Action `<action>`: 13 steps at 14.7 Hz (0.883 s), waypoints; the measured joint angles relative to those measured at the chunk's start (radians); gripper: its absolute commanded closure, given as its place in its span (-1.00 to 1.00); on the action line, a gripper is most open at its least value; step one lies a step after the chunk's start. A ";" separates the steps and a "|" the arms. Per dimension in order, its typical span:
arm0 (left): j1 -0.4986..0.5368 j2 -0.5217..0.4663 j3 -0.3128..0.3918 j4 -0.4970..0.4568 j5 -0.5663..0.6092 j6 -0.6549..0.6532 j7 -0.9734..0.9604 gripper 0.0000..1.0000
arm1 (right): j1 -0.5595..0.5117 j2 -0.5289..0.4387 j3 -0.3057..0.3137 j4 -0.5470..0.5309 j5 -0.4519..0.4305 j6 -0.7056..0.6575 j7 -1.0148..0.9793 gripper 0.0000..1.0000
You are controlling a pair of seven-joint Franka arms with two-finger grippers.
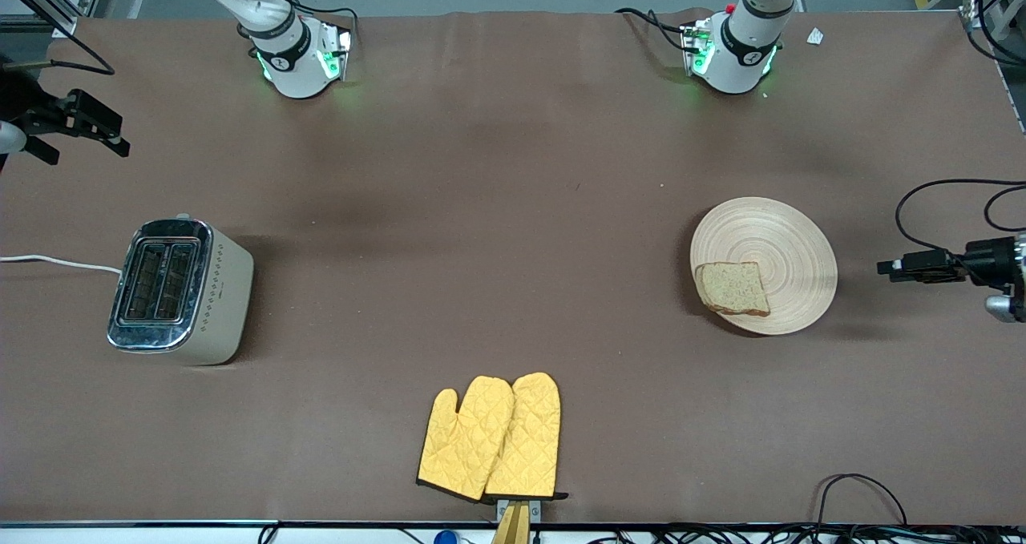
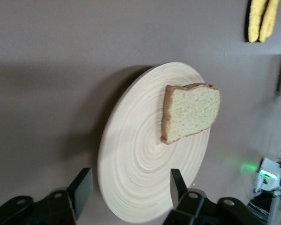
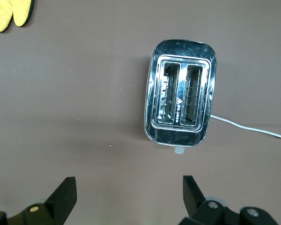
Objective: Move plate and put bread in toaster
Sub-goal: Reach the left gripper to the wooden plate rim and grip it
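Note:
The light wooden plate (image 1: 789,247) lies toward the left arm's end of the table, and the slice of brown bread (image 1: 732,288) rests on its rim nearest the front camera. My left gripper (image 1: 884,267) is well above the table beside the plate, a little apart from it, pointing at its edge. In the left wrist view the left gripper (image 2: 130,190) is open, with the plate (image 2: 145,154) and bread (image 2: 189,112) just ahead. The toaster (image 1: 180,290) stands toward the right arm's end, slots up. My right gripper (image 1: 88,150) hangs open high above the table; its wrist view shows the toaster (image 3: 180,98) below.
Two yellow oven mitts (image 1: 493,437) lie near the table's front edge at the middle. The toaster's white cord (image 1: 56,262) runs off the table at the right arm's end. Cables lie along the front edge.

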 measured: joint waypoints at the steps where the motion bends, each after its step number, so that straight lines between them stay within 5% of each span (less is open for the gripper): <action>1: 0.009 0.038 0.000 0.001 -0.020 0.010 0.053 -0.02 | 0.000 0.000 0.000 0.000 0.000 0.000 0.000 -1.00; 3: 0.015 0.089 0.000 0.005 -0.049 0.019 0.105 0.18 | 0.000 0.000 0.000 0.000 0.000 0.000 0.000 -1.00; 13: 0.015 0.146 -0.003 0.008 -0.086 0.020 0.115 0.24 | 0.000 0.000 0.000 0.000 0.000 0.000 0.000 -1.00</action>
